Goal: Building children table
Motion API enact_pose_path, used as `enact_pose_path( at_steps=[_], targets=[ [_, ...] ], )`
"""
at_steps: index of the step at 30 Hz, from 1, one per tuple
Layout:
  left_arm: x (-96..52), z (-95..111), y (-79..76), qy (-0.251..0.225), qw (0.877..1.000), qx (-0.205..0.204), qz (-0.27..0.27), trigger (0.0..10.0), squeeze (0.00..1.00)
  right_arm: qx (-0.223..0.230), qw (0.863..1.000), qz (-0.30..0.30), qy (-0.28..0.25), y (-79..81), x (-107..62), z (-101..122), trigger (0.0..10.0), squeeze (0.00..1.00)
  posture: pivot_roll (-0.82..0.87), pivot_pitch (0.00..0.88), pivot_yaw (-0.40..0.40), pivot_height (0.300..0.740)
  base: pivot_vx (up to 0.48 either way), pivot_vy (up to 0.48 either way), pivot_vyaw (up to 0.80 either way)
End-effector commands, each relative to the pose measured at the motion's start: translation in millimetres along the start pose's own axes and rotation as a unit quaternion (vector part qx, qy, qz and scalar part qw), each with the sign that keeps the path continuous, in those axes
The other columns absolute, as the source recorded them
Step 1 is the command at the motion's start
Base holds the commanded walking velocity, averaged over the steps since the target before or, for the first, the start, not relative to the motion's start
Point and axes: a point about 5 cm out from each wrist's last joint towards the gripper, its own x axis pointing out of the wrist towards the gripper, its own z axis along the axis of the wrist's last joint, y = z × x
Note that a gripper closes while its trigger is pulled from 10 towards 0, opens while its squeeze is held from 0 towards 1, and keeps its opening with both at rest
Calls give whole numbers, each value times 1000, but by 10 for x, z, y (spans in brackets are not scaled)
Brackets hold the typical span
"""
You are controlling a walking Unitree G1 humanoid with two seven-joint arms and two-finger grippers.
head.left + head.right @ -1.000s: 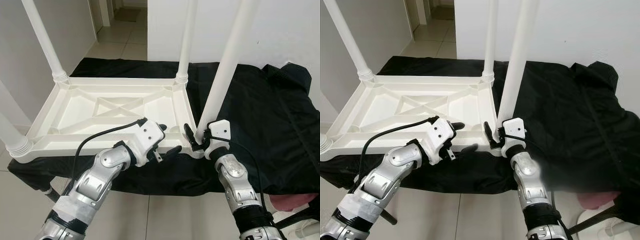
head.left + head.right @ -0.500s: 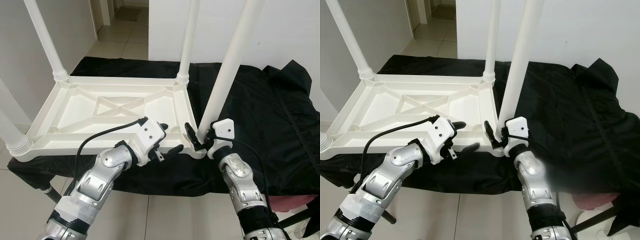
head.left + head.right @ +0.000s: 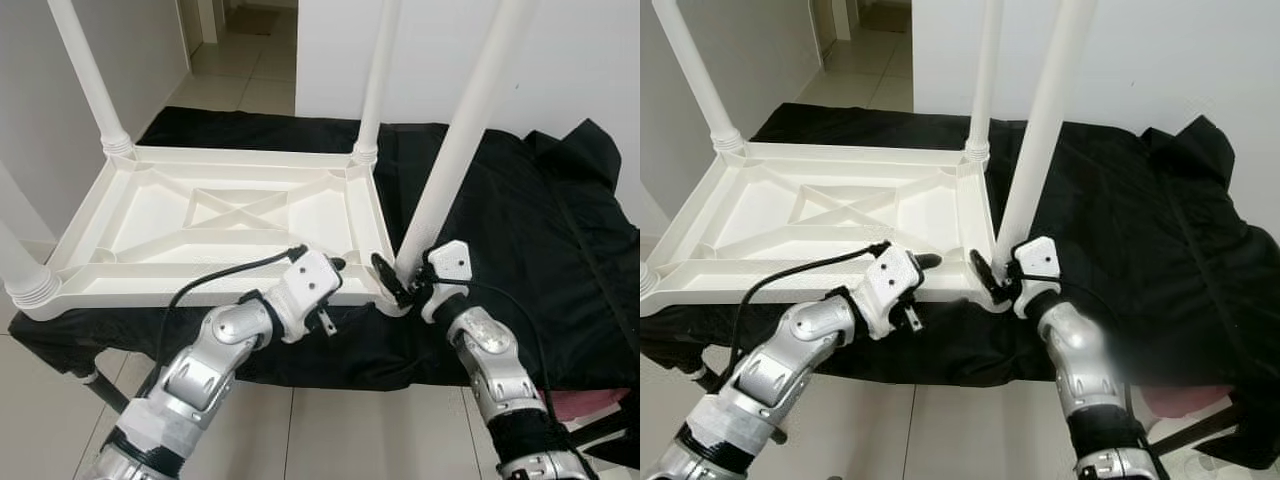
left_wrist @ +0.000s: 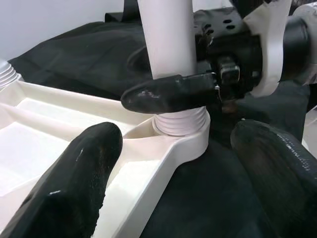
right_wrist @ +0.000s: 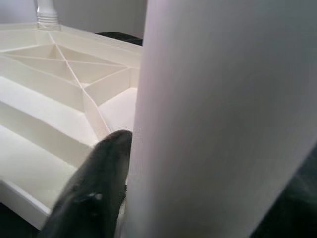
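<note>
Table top: the white plastic children's table top [image 3: 215, 215] lies upside down, ribbed underside up, on a black cloth [image 3: 520, 230] spread over a low surface; its near edge lies just short of the cloth's near edge.
Legs in place: one white leg [image 3: 90, 75] stands upright at the far-left corner, another [image 3: 378, 75] at the far-right corner, and a third [image 3: 20, 265] shows at the near-left corner.
Fourth leg: the near-right leg [image 3: 465, 135] rises tilted to the right from its threaded socket [image 4: 181, 124] at the near-right corner.
Right gripper: the right gripper [image 3: 403, 285] is clamped around the base of the near-right leg, just above the socket, one black finger [image 4: 171, 93] lying across the front of the tube.
Left gripper: the left gripper [image 4: 173, 163] sits at the table top's near edge, just left of that corner, its two black fingers spread wide apart with nothing between them; one fingertip [image 3: 335, 265] rests over the rim, the other is below the edge.
Floor: pale tiles [image 3: 235, 85] run away through a doorway beyond the cloth.
Walls: white wall [image 3: 590, 60] behind on the right, grey wall [image 3: 30, 130] on the left.
</note>
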Motion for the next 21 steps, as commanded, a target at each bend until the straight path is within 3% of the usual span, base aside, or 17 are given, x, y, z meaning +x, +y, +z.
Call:
enact_pose_path(
  at_steps=[1,10,11,12,21],
  targets=[
    [6,9,-13,-2,1000,6,-7,10000,0,12,1000,5,4,3,1,-35,0,0,-7,48,-56,740,0,0,0],
    [-10,3,11,2,1000,9,-1,10000,0,41,999,-3,10,40,-11,-89,0,0,6,44,-54,740,0,0,0],
    [-12,-1,4,2,1000,9,-2,10000,0,49,999,-5,11,57,-16,-98,4314,0,8,44,-53,740,0,0,0],
    [-15,-6,-6,3,1000,9,-2,10000,0,64,998,-13,11,87,-24,-106,10000,0,6,46,-51,740,0,0,0],
    [-18,-29,-25,5,1000,7,-4,10000,0,75,994,-77,23,103,-19,-112,10000,0,2,50,-51,740,0,0,0]
  ],
)
